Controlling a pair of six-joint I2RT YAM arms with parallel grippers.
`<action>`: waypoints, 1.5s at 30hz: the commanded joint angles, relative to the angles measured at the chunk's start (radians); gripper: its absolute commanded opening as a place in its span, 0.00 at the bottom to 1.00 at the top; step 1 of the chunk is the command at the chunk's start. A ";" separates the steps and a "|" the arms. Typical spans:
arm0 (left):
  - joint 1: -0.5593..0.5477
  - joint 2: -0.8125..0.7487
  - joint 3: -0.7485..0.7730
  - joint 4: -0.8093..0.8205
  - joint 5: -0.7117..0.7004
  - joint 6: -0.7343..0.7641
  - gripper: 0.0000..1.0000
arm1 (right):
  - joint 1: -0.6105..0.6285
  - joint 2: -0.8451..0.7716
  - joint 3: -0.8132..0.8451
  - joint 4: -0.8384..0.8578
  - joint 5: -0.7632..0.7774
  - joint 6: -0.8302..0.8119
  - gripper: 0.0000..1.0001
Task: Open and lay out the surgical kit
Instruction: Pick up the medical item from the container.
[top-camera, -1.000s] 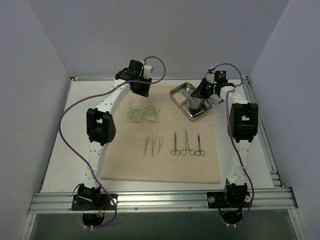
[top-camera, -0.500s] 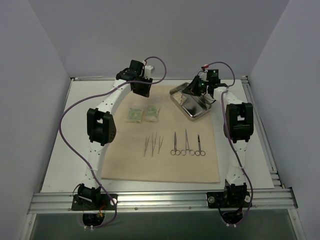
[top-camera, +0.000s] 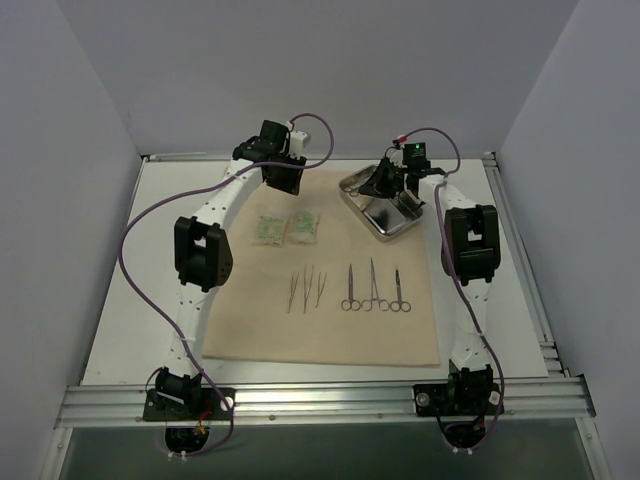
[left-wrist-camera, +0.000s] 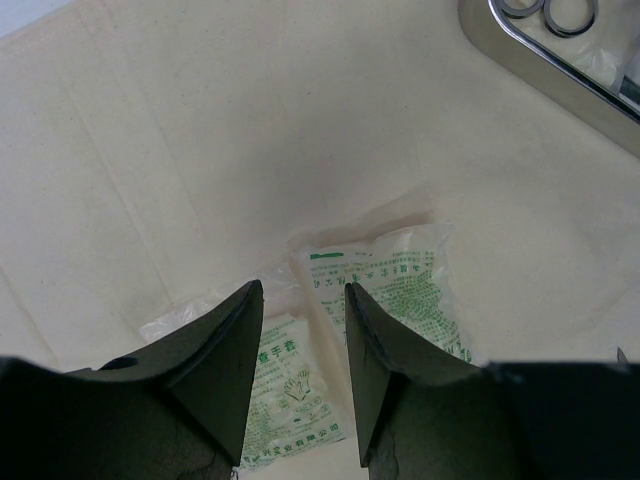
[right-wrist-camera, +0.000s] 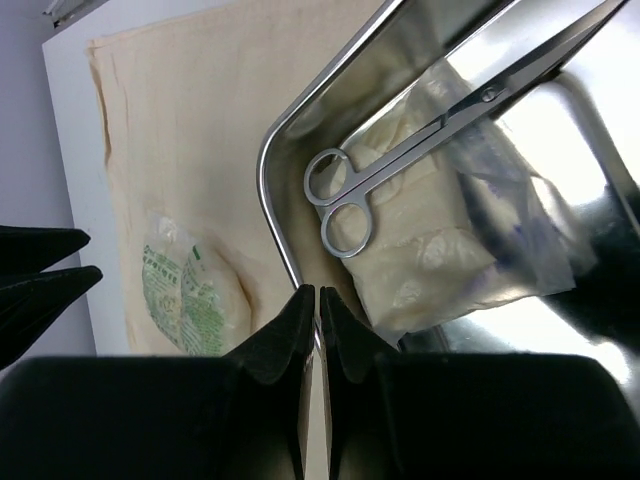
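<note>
Beige cloth wrap (top-camera: 260, 320) bears forceps (top-camera: 373, 287) — tips pointing far, rings near.

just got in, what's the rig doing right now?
Kit is mostly laid out: the cloth wrap is spread flat, with two green packets, tweezers and forceps on it. The right gripper is shut at the steel tray rim; a scissor-handled tool and a plastic packet lie inside. The left gripper hangs open over the green packets, holding nothing.
</note>
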 joint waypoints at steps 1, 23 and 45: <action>-0.002 -0.056 0.001 0.026 0.002 0.002 0.48 | -0.014 -0.042 0.071 -0.053 0.071 -0.019 0.04; -0.007 -0.048 0.003 0.046 0.019 -0.004 0.48 | 0.023 0.171 0.237 0.022 0.150 0.268 0.29; -0.008 -0.048 -0.002 0.037 0.010 0.002 0.48 | 0.024 0.251 0.179 0.128 0.193 0.379 0.31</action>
